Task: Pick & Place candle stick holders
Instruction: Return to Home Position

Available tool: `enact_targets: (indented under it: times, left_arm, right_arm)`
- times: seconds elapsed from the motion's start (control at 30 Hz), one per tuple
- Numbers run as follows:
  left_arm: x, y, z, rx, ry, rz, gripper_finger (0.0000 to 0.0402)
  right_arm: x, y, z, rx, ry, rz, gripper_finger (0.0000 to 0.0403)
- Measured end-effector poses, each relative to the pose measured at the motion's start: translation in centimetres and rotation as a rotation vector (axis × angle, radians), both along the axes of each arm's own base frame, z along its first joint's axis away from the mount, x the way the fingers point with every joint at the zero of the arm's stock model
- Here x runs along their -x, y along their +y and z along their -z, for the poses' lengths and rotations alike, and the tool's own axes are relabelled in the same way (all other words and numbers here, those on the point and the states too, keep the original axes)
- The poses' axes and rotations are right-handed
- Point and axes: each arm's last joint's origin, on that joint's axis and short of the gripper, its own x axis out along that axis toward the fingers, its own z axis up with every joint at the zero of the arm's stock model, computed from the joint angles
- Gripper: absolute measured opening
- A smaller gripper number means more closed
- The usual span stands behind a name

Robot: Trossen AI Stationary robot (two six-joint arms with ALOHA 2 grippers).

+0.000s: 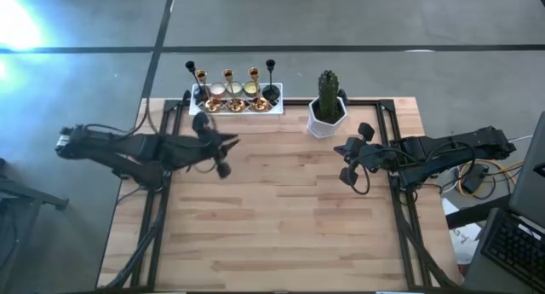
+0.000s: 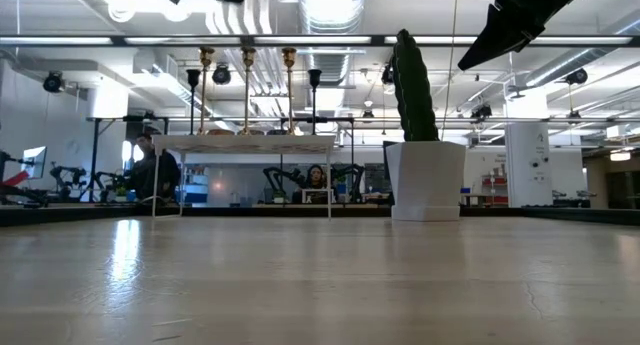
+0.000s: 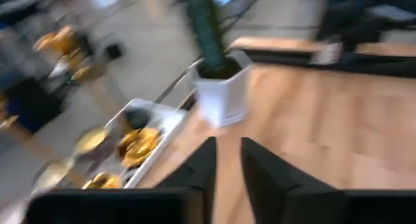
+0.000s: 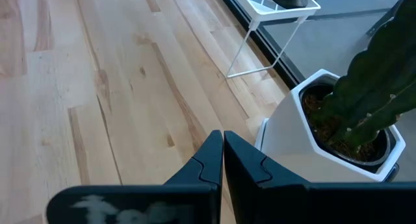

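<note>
The candle stick holders stand on a white lattice tray at the table's far edge. There are two slim black stemmed ones, three gold stemmed ones and low cream-gold cups. The low view shows their stems above the tray. My left gripper hovers near the tray's near side, open by a narrow gap and empty. My right gripper is shut and empty, above the table near the cactus pot.
A white pot with a green cactus stands to the right of the tray, close to my right gripper, and also shows in the low view. Bare wooden table top lies toward the near edge. People sit in the room behind.
</note>
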Motion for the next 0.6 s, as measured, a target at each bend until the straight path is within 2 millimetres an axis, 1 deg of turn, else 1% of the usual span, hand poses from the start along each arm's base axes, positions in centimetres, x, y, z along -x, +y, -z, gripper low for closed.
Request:
enact_targets:
  times: [0.1, 0.13, 0.23, 0.33, 0.4, 0.5, 0.6]
  left_arm:
    - [0.3, -1.3, -0.4, -0.036, -0.035, 0.194, 0.0019]
    - [0.4, -1.7, -0.5, -0.03, -0.047, 0.268, 0.001]
    - [0.6, -2.3, -0.6, 0.016, -0.055, 0.461, 0.0018]
    - [0.8, -2.6, -0.4, 0.038, -0.047, 0.593, 0.0031]
    - [0.9, -2.7, -0.4, 0.049, -0.047, 0.632, 0.0035]
    - [0.9, -2.8, -0.5, 0.064, -0.061, 0.631, 0.0037]
    - [0.7, -2.7, -0.9, 0.025, -0.099, 0.634, 0.0037]
  right_arm:
    - [0.0, 0.0, 0.0, 0.0, 0.0, 0.0, 0.0008]
    - [0.0, 0.0, 0.0, 0.0, 0.0, 0.0, 0.0008]
    - [0.0, 0.0, 0.0, 0.0, 0.0, 0.0, 0.0008]
    - [0.0, 0.0, 0.0, 0.0, 0.0, 0.0, 0.0008]
    - [0.0, 0.0, 0.0, 0.0, 0.0, 0.0, 0.0008]
    - [0.0, 0.0, 0.0, 0.0, 0.0, 0.0, 0.0008]
    - [0.0, 0.0, 0.0, 0.0, 0.0, 0.0, 0.0008]
